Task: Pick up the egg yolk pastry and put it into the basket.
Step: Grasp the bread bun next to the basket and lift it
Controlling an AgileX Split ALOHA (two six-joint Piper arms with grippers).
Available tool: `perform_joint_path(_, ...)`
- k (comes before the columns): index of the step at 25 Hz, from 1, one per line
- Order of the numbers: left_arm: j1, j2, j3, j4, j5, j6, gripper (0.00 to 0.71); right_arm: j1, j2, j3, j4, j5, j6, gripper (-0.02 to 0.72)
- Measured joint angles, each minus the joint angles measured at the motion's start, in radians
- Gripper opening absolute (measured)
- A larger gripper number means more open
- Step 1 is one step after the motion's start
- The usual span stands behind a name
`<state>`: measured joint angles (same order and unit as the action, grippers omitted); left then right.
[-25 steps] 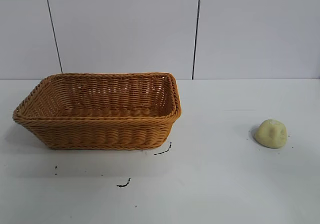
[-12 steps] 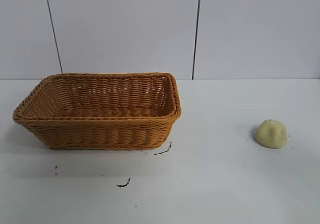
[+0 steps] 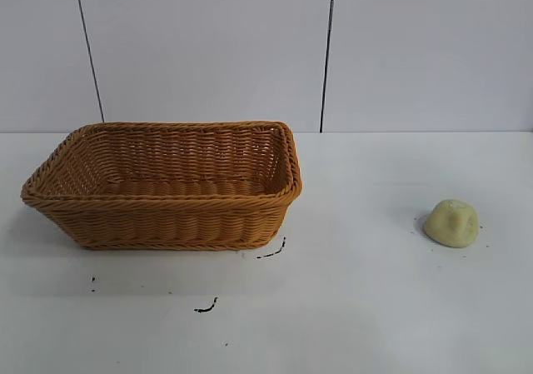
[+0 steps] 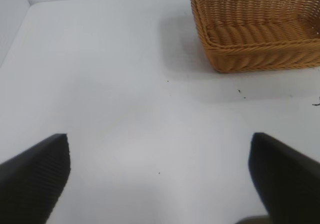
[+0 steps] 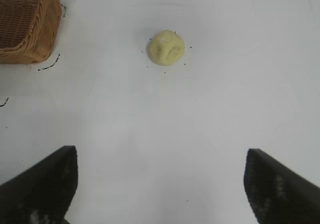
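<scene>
- Surface and room: a white table (image 3: 366, 307) meets a pale panelled wall (image 3: 208, 49) with dark vertical seams; small black marks (image 3: 206, 307) dot the tabletop in front of the basket.
- Basket (image 3: 166, 187): wicker, upright, on the table's left half.
- Egg yolk pastry (image 3: 451, 222): on the bare table at the right, well apart from the basket.
- Open room: a wide bare stretch separates pastry and basket.
- Left gripper (image 4: 160, 176): fingers spread wide, empty, above bare table near the basket.
- Right gripper (image 5: 160, 184): fingers spread wide, empty, facing the pastry.
- Change: pastry and basket lie as in the earlier frames.
</scene>
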<state>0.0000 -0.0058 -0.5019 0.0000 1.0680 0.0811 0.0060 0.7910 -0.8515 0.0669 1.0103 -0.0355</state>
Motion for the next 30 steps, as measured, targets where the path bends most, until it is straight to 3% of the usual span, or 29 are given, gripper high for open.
perform_joint_path(18,0.000,0.000,0.000,0.000,0.000,0.000,0.697,0.000,0.930,-0.576,-0.008,0.074,-0.022,0.634)
perform_joint_path(30,0.000,0.000,0.000,0.000,0.000,0.000,0.697,0.013,1.192,-0.632,-0.009,0.023,-0.052,0.634)
